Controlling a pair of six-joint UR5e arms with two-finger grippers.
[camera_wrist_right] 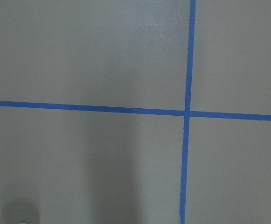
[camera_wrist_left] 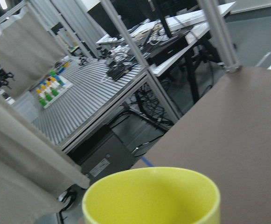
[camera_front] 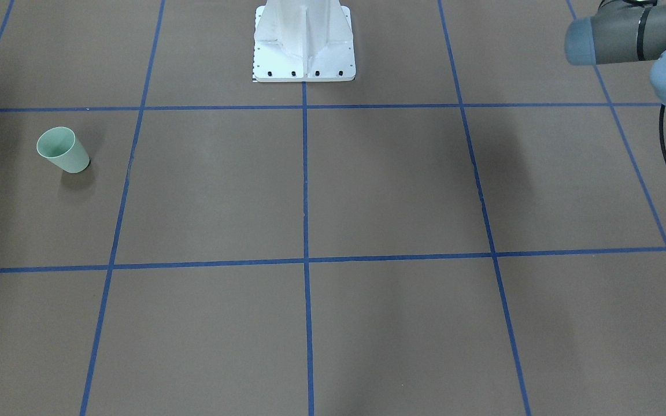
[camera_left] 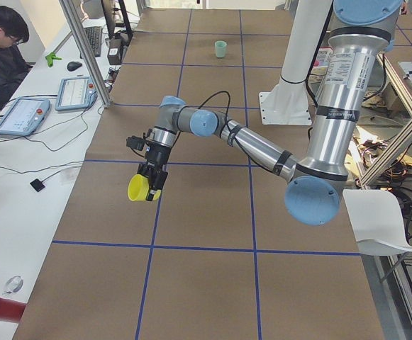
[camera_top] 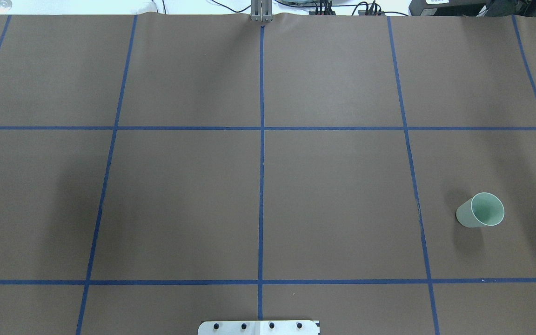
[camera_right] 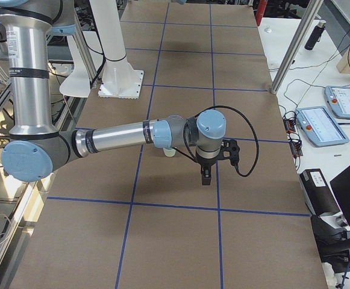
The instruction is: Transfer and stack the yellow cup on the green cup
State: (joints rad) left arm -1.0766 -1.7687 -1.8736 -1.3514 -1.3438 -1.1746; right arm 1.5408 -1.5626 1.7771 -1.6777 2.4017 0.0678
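Observation:
The yellow cup (camera_left: 139, 188) hangs tilted on its side above the table at the tip of my left gripper (camera_left: 151, 185), near the operators' edge. Its rim fills the bottom of the left wrist view (camera_wrist_left: 151, 198). No fingers show there, so I cannot tell how the gripper stands. The green cup (camera_top: 479, 211) stands upright on the table's right half, at the left in the front view (camera_front: 64, 151) and far off in the left view (camera_left: 220, 49). My right gripper (camera_right: 206, 177) points down over the table beside the green cup (camera_right: 170, 151); I cannot tell whether it is open.
The brown table (camera_top: 258, 195) carries a grid of blue tape lines. The white robot base (camera_front: 304, 43) stands at the robot's edge. An operator (camera_left: 0, 49) sits at a side desk with tablets (camera_left: 23, 115). My left arm's wrist (camera_front: 628, 40) shows at the front view's top right.

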